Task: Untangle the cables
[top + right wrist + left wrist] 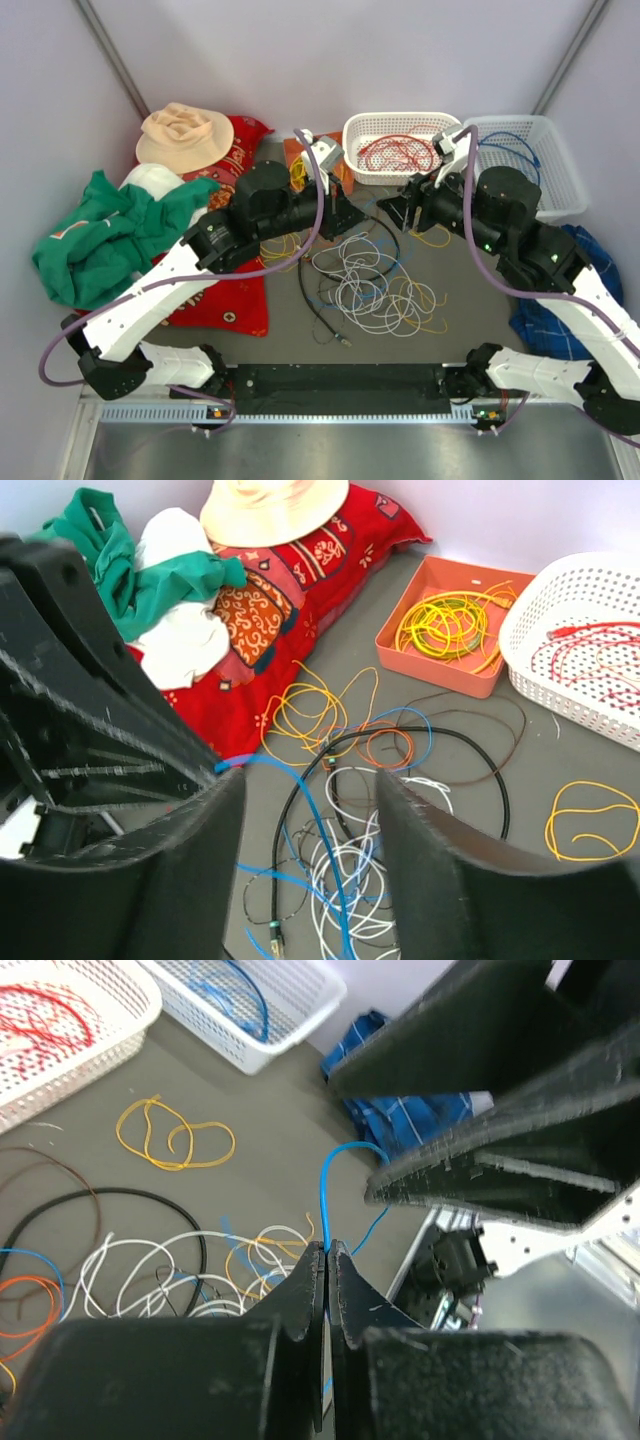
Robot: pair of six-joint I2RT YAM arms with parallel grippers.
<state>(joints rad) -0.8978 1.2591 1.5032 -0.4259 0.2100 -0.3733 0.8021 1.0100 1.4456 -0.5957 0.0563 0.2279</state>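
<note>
1. Left gripper [327, 1252] is clenched tight on a blue cable [324, 1195], pinched right at the fingertips and held up off the table [270, 350]
2. From that pinch the blue cable climbs straight up, arcs over to the right and drops back down
3. Right gripper [310, 870] stands released, jaws wide apart, just beside the left gripper; the blue cable runs down through the gap between its fingers, and whether it touches either pad can't be told
4. In the top view the two grippers face each other over the middle of the table, in front of the baskets
5. Below them lies the tangle [370, 285]: white loops on top, a black cable [470, 745] sweeping round them, yellow, orange and brown strands mixed in
6. A yellow loop [175, 1140] lies on its own, apart from the tangle, between it and the baskets
7. At the back, red cables [395, 152] sit in the left basket [400, 120], more blue cables [505, 150] in the right basket [565, 175] just beside it, and yellow cables [450, 625] in the orange tray [440, 672]
8. Off to the left: a red cushion [225, 300] with a green cloth [90, 235] and a hat [185, 135] on it; a blue cloth [545, 330] lies on the right
</note>
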